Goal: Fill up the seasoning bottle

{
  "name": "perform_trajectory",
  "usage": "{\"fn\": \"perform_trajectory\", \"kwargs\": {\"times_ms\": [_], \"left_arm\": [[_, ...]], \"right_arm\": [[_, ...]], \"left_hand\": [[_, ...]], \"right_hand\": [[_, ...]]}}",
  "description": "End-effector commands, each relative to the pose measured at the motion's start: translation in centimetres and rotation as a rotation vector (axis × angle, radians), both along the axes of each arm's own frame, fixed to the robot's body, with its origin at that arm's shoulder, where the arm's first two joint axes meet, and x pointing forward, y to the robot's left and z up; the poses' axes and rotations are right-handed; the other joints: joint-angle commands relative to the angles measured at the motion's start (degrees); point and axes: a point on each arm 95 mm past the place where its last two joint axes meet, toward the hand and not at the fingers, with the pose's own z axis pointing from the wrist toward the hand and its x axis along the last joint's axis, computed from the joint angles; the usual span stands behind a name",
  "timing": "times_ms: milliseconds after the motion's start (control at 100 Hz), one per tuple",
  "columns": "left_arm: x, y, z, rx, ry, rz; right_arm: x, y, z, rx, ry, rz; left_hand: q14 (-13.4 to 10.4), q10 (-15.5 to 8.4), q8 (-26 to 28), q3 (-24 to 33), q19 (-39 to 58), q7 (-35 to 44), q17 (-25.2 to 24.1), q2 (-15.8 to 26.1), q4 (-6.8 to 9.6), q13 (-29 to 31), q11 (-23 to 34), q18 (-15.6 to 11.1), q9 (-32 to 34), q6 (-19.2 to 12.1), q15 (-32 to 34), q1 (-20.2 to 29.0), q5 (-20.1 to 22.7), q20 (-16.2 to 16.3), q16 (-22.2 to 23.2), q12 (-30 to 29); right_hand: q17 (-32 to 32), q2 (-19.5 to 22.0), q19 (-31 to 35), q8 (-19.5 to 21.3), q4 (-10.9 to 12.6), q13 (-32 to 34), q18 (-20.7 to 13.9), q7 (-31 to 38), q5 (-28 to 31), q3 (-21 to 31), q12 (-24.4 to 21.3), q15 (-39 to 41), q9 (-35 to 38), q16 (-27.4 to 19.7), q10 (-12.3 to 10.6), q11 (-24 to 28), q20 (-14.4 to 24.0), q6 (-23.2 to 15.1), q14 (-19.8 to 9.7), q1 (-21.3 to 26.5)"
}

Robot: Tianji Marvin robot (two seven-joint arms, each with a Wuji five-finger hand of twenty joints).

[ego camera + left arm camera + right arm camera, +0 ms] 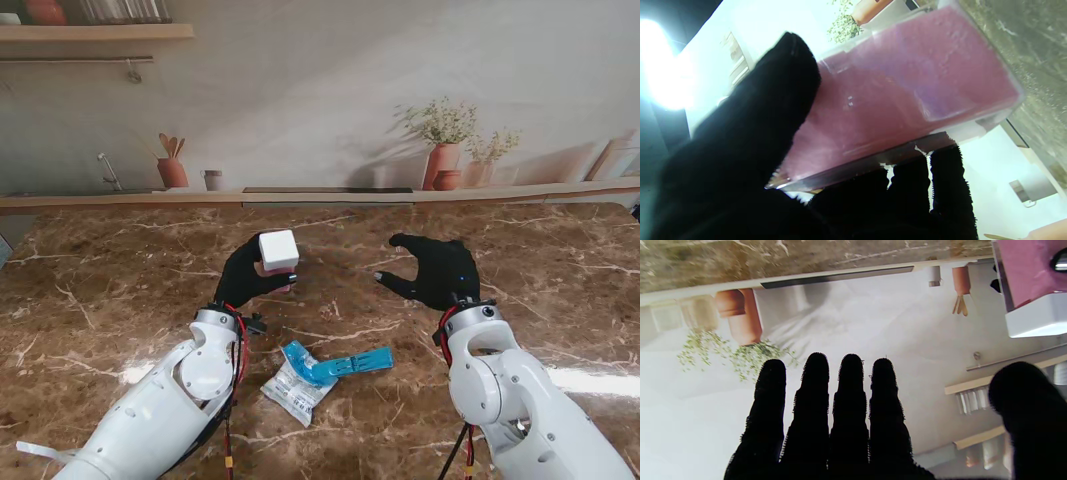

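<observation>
Your marble table (120, 300) carries everything here, and both arms reach out over it from your side. Your left hand (245, 275) is wrapped around the seasoning bottle (277, 255), a clear square container with a white cap (279, 249) still on top; the left wrist view shows pink contents behind the clear wall (907, 83), the thumb (773, 100) pressed to one face and the other fingers (947, 180) on the opposite side. That grip looks meant to keep the bottle steady and upright for the other hand to work on it.

Your right hand (435, 272) hangs just across from the bottle, to its right, holding nothing. Its four fingers (850, 400) lie straight and side by side with the thumb (1027, 400) spread away, so it appears ready to reach in, probably for the cap.

Nearer to you than both hands, between the forearms, lies an opened white sachet (297, 388) with a blue torn strip (345, 365). Judging by that, the refill seems already poured; whether the cap sits fully closed, you cannot tell.
</observation>
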Motion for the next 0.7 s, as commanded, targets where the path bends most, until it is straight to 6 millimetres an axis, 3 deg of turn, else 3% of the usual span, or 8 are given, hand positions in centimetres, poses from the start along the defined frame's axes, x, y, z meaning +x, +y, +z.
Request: {"fn": "perform_trajectory", "kwargs": {"times_ms": [0,230,470,600,640,690], "left_arm": [[0.5,-0.2,0.0,-0.005,0.005,-0.003],[1.8,0.7,-1.8,-0.004,0.066,0.013],[2.7,1.6,-3.8,-0.018,0.161,0.022],[2.8,1.5,-4.3,-0.025,0.195,0.019],[2.8,1.5,-4.4,-0.024,0.205,0.021],[2.8,1.6,-4.6,-0.021,0.217,0.02]], "right_arm": [[0.1,-0.7,-1.3,-0.002,0.054,-0.031],[0.5,-1.1,-2.3,-0.004,0.089,-0.053],[0.6,-0.9,-2.7,-0.007,0.11,-0.058],[0.8,-0.7,-2.5,-0.009,0.103,-0.055],[0.8,-0.7,-2.5,-0.009,0.102,-0.055],[0.8,-0.6,-2.5,-0.009,0.102,-0.054]], "left_hand": [[-4.4,-4.5,7.0,14.2,-2.0,13.1,-1.9,9.2,3.4,-2.8,-1.3,-3.8,-3.0,-23.0,-0.1,2.8,3.1,-1.0,-1.5,-1.1],[-7.2,-6.3,9.5,15.0,-3.9,12.9,-5.3,10.8,3.93,-7.6,-2.3,-7.0,-7.1,-24.1,-0.4,0.9,-1.8,-2.0,-3.6,-1.6],[-8.4,-7.1,10.3,14.2,-4.9,11.6,-6.7,13.3,4.27,-9.2,-2.6,-8.2,-8.3,-24.1,-0.4,-0.6,-5.7,-2.2,-4.5,-1.9],[-8.4,-7.1,9.5,14.5,-5.1,9.9,-6.9,14.7,5.56,-9.3,-2.6,-8.5,-8.6,-22.4,-0.3,-1.9,-8.2,-2.1,-4.7,-1.9],[-8.4,-7.1,8.9,15.2,-5.2,9.3,-7.0,15.0,7.12,-9.5,-2.6,-8.5,-8.9,-21.7,-0.3,-2.9,-9.0,-2.0,-4.9,-1.9],[-8.5,-7.1,8.6,15.1,-5.4,8.8,-7.3,15.1,7.36,-9.9,-2.7,-8.6,-9.3,-20.9,-0.4,-3.2,-10.3,-2.0,-4.9,-1.9]], "right_hand": [[-1.1,1.0,-1.0,-0.8,2.6,-2.7,-0.3,-0.2,0.0,0.5,-1.1,-0.1,-1.1,-1.4,0.7,-1.2,-1.1,-0.5,0.1,-1.2],[-1.3,1.3,0.1,-0.8,3.0,-2.8,0.3,0.0,0.2,0.2,-0.9,0.5,-0.8,-1.0,0.7,-0.6,-0.7,-1.0,0.3,-0.5],[-1.5,1.5,0.6,-0.9,3.2,-2.9,0.6,0.0,-0.1,-0.1,-0.7,0.7,-0.7,-0.8,0.7,-0.4,-0.4,-1.1,0.5,0.1],[-1.6,1.5,0.8,-0.9,3.3,-2.9,0.6,0.0,-0.2,0.0,-0.6,0.9,-0.9,-0.6,0.8,-0.2,-0.2,-1.1,0.5,0.2],[-1.6,1.6,0.9,-0.9,3.4,-3.0,0.6,0.0,-0.1,0.1,-0.5,0.9,-0.8,-0.6,0.8,-0.2,-0.2,-1.2,0.5,0.3],[-1.6,1.6,0.9,-0.9,3.4,-2.9,0.7,0.1,-0.1,0.2,-0.4,1.0,-0.8,-0.5,0.7,-0.1,-0.1,-1.3,0.5,0.3]]}}
